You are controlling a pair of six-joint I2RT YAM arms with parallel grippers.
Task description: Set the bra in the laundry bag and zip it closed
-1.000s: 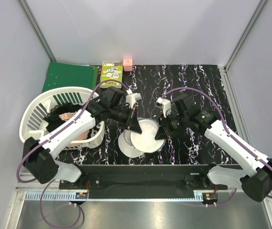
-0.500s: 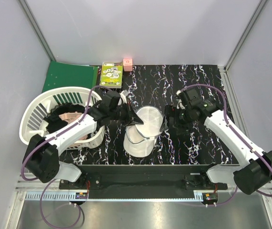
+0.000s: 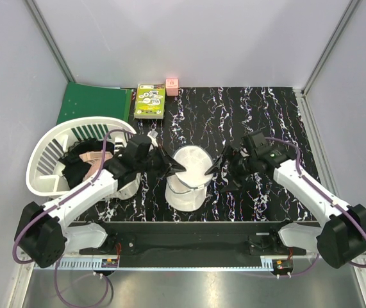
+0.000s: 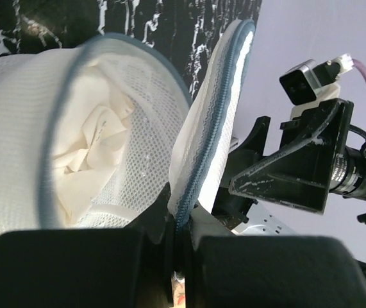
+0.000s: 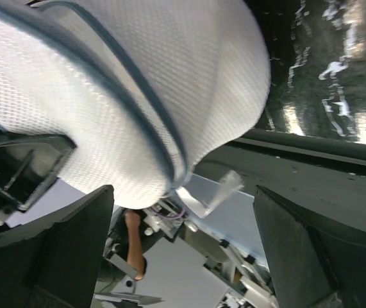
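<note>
Left fingers clench the blue-grey zipper edge of the laundry bag, a round white mesh pouch at mid-counter, its 2 halves gaping clam-like toward the left arm. Right fingers stand wide, released, just beside it. Print on the green box is too small to read. The bra appears to lie in the basket.

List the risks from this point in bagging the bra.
1. The left fingers pinch only the thin zipper rim of the laundry bag; it could slip and the flap drop shut.
2. The right fingers stand open, holding nothing, so the bag may tip or drag.
3. Black fabric, likely the bra, lies in the basket; zipping now would shut it out.
</note>
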